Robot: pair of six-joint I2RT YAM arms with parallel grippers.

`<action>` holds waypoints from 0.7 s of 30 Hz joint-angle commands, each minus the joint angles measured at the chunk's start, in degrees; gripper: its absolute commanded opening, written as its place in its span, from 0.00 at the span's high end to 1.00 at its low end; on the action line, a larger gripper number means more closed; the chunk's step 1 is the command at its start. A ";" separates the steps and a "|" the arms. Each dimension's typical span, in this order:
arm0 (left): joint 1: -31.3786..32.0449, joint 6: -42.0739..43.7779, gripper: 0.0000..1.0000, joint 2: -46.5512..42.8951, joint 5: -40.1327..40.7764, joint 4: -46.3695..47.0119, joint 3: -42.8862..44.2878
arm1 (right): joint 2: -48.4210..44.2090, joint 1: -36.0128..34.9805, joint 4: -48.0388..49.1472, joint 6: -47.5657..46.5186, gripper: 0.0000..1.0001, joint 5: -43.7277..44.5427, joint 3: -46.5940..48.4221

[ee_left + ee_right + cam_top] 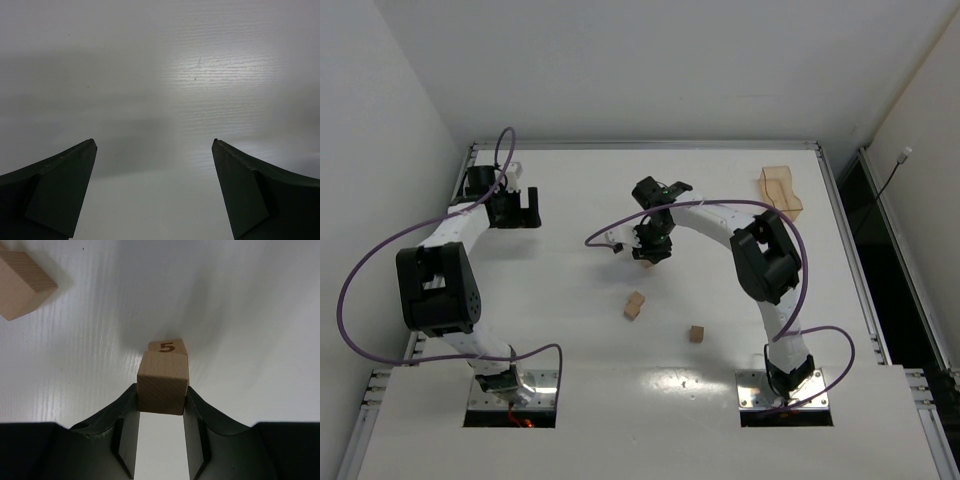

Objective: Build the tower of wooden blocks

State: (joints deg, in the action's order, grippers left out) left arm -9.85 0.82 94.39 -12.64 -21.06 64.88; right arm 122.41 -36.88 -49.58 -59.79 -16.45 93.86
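- Right gripper (162,389) clamps a plain wooden cube (162,375), held close against a cube marked "5" (166,346).
- One loose cube (635,305) and a touching pair of cubes lie apart nearby.
- Left gripper (155,145) hangs spread wide, holding nothing.

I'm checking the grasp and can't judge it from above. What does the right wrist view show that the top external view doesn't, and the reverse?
Only the right wrist: the right gripper shut on a wooden cube, with a cube marked 5 just beyond it. Only the top external: the left gripper, open, the amber tray, and a loose cube. Both: the white table and the right gripper.
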 commanded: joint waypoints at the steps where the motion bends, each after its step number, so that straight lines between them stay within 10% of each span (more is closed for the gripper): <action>1: -0.79 -0.38 0.00 -0.08 -1.07 0.93 1.39 | -2.18 0.76 0.19 -0.06 0.97 -0.61 1.41; 6: -0.79 -0.38 0.00 -0.08 -1.59 0.93 1.39 | -2.18 0.76 0.71 -0.06 0.97 -0.60 1.41; 13: -0.79 -0.38 0.00 -0.08 -1.59 0.93 1.39 | -1.03 0.76 0.72 -0.06 0.51 1.86 1.41; 21: -0.79 -0.38 0.00 0.44 -1.59 0.93 1.39 | -1.65 0.76 1.95 0.55 0.34 0.71 0.88</action>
State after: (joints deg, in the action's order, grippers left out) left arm -9.85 0.80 94.87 -12.91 -21.17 64.88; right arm 122.41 -36.47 -48.82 -59.53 -14.55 93.86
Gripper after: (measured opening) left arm 1.000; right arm 0.655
